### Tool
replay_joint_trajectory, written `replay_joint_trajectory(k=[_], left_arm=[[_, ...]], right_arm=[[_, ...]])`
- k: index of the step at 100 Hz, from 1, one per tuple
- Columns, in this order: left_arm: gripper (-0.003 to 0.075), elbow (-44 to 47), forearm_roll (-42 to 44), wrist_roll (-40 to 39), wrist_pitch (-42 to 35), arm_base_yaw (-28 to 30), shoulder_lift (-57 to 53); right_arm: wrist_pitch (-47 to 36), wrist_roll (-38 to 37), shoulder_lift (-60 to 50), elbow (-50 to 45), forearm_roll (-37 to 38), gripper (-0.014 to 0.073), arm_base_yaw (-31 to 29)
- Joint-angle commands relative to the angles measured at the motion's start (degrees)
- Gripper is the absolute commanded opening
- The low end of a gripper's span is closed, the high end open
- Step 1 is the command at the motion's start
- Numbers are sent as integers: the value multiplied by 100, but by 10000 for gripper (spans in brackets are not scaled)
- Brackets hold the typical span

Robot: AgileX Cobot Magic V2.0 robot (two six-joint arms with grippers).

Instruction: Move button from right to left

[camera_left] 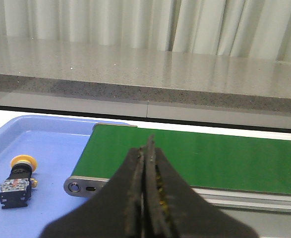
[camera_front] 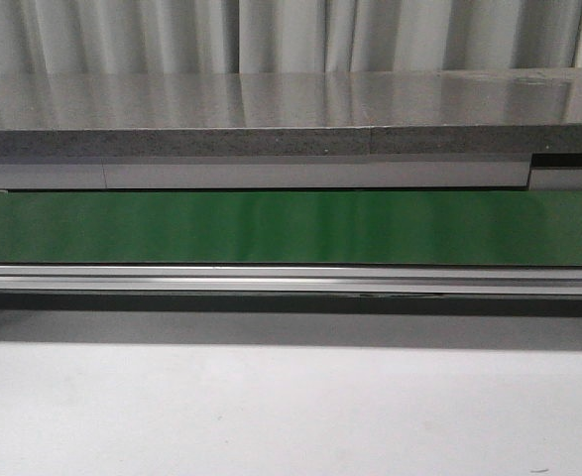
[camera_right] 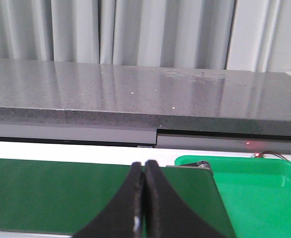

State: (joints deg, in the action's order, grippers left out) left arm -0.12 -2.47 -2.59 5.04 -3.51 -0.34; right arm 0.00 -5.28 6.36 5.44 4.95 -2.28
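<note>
The button [camera_left: 19, 179], yellow-orange cap on a black body, lies on its side in a blue tray [camera_left: 46, 148] beside the left end of the green conveyor belt [camera_left: 209, 158]. My left gripper [camera_left: 147, 146] is shut and empty, hovering near that belt end, to the right of the button. My right gripper [camera_right: 145, 166] is shut with nothing in it, above the belt's right end [camera_right: 61, 198]. Neither gripper nor the button shows in the front view, only the belt [camera_front: 291, 228].
A green tray [camera_right: 259, 193] sits past the belt's right end. A grey stone counter [camera_front: 291, 109] runs behind the belt, with white curtains beyond it. The belt's metal rail [camera_front: 291, 281] runs along its near side, with a white table surface [camera_front: 291, 407] in front.
</note>
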Motion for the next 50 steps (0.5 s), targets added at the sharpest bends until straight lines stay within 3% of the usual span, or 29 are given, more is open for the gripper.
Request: replay_joint_trajectory(k=[1, 16, 29, 50], left_arm=[[-20, 261, -7, -50, -417, 14, -175], [-20, 261, -7, -50, -417, 14, -175], [-20, 261, -7, -50, -417, 14, -175], [-20, 261, -7, -50, -417, 14, -175]], right_arm=[[-572, 13, -212, -149, -127, -66, 83], [-481, 13, -732, -633, -217, -66, 67], [45, 13, -807, -615, -217, -66, 55], [65, 13, -807, -615, -217, -66, 86]])
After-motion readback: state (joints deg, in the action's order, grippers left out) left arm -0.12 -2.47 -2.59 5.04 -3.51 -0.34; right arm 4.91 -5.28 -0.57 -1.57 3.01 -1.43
